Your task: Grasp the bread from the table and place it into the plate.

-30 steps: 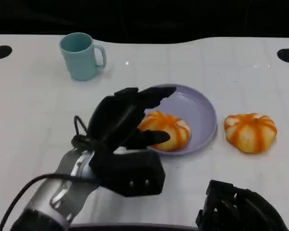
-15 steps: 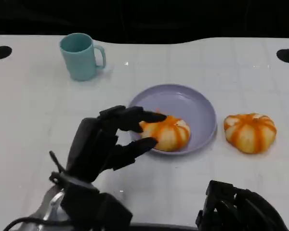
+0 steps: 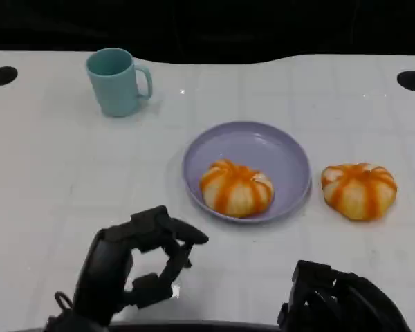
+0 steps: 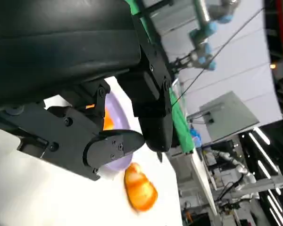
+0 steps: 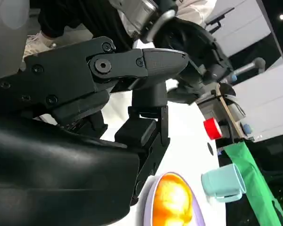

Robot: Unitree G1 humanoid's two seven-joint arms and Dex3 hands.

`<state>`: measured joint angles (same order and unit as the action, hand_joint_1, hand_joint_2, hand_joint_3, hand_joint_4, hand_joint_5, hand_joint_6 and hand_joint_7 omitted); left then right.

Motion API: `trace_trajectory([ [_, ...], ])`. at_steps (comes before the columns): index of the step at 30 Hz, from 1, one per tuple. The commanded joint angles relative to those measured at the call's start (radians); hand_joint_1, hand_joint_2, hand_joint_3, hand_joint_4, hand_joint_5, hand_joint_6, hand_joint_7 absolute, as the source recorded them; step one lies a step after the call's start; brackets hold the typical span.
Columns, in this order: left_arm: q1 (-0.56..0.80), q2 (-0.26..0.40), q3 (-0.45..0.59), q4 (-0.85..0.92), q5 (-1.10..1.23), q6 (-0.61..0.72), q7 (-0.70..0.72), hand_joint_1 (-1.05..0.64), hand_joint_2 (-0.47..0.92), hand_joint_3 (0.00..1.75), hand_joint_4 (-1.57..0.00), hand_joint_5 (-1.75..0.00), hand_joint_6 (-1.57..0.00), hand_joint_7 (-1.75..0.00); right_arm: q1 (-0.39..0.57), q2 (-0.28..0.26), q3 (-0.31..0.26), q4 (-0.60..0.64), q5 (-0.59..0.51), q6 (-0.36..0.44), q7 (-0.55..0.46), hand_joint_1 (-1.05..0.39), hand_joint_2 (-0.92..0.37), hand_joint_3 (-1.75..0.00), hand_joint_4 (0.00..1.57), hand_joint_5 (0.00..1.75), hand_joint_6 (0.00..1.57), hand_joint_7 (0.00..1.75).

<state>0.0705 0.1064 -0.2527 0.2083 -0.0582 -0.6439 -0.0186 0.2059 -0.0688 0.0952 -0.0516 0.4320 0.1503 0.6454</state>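
Reading this as done for one bread (image 3: 236, 187): it sits inside the purple plate (image 3: 263, 144), on the near-left part of the dish, touching nothing of mine. A second bread (image 3: 359, 190) lies on the table just right of the plate, apart from its rim. If the task means both, that one is left; I can't tell from the task line.

My left hand (image 3: 135, 263) is low at the near edge, well short of the plate, holding nothing, fingers loosely curved with a gap between thumb and the others. I'd call it empty and mostly closed, not clenched. My right hand (image 3: 342, 304) is at the lower right corner, nothing visibly in it; how its fingers lie I can't tell from these views.

Surface: white table (image 3: 48, 173) with a faint grid of lines, two dark round marks near the far corners. A teal mug (image 3: 115, 80) stands upright far left, handle to the right, well apart from the plate.

Room: dark band beyond the table's far edge in the head view. Left wrist view shows bright ceiling strips, a green edge (image 4: 180, 127) and another robot arm (image 4: 205, 28) in the background. Right wrist view shows a person (image 5: 52, 19) beside the table and a red button (image 5: 211, 129).
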Motion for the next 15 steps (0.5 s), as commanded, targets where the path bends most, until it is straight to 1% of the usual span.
trace_trajectory([
  [1, 0.087, -0.016, 0.007, -0.079, -0.081, 0.082, -0.08, -0.15, 0.58, 1.02, -0.72, -1.71, -0.74, -1.27, 0.007, -0.004, -0.006, -0.007, 0.001, -0.013, -0.005, -0.68, -0.92, -0.29, 0.85, 1.57, 0.77, 1.35],
  [3, 0.105, -0.028, 0.011, -0.081, -0.081, 0.082, -0.1, -0.16, 0.56, 1.06, -0.72, -1.74, -0.71, -1.34, 0.007, -0.006, -0.006, -0.011, -0.001, -0.009, -0.012, -0.68, -0.92, -0.28, 0.85, 1.56, 0.78, 1.34],
  [6, 0.122, -0.046, 0.022, -0.075, -0.089, 0.081, -0.128, -0.16, 0.55, 1.09, -0.73, -1.75, -0.7, -1.4, 0.007, -0.01, -0.008, -0.013, 0.004, -0.009, -0.006, -0.68, -0.92, -0.28, 0.86, 1.56, 0.78, 1.33],
  [9, 0.129, -0.061, 0.034, -0.074, -0.108, 0.092, -0.154, -0.17, 0.55, 1.09, -0.73, -1.75, -0.69, -1.42, 0.005, -0.012, -0.01, -0.005, 0.007, -0.017, 0.004, -0.68, -0.92, -0.29, 0.85, 1.57, 0.78, 1.33],
  [13, 0.128, -0.068, 0.049, -0.057, -0.209, 0.129, -0.253, -0.23, 0.65, 0.98, -0.76, -1.75, -0.61, -1.53, 0.004, -0.02, -0.015, 0.003, 0.003, -0.017, 0.003, -0.68, -0.92, -0.28, 0.86, 1.57, 0.78, 1.34],
  [15, 0.127, -0.067, 0.059, -0.052, -0.247, 0.149, -0.301, -0.24, 0.67, 0.95, -0.77, -1.75, -0.6, -1.57, 0.003, -0.025, -0.018, 0.003, 0.005, -0.015, 0.005, -0.68, -0.92, -0.29, 0.86, 1.57, 0.79, 1.34],
])
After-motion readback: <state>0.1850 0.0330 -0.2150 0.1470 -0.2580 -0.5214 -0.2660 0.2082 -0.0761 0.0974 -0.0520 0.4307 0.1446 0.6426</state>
